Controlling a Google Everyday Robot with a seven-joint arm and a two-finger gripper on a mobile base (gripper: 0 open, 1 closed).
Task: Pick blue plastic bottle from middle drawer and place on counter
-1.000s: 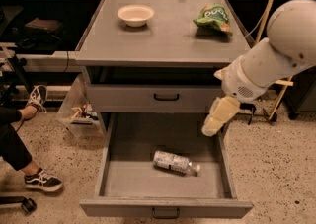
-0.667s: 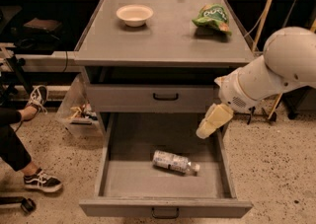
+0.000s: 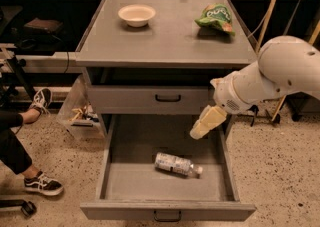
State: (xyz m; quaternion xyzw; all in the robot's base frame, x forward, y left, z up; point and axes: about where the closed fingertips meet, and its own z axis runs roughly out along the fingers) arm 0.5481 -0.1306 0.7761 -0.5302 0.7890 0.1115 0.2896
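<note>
The blue plastic bottle [image 3: 177,164] lies on its side on the floor of the open middle drawer [image 3: 125,183], cap pointing right. My gripper [image 3: 199,130], cream-coloured at the end of the white arm [image 3: 280,71], hangs over the drawer's right rear part, above and to the right of the bottle and apart from it. The counter [image 3: 167,38] is the grey cabinet top above.
A white bowl [image 3: 136,14] and a green snack bag [image 3: 216,17] sit on the counter. A shallower shut drawer [image 3: 150,99] is above the open one. A clear bin [image 3: 80,116] and a person's legs and shoes [image 3: 30,146] are at the left.
My arm and gripper have moved left and down, from beside the cabinet's right edge to over the open drawer, closer to the bottle. The bottle has not moved.
</note>
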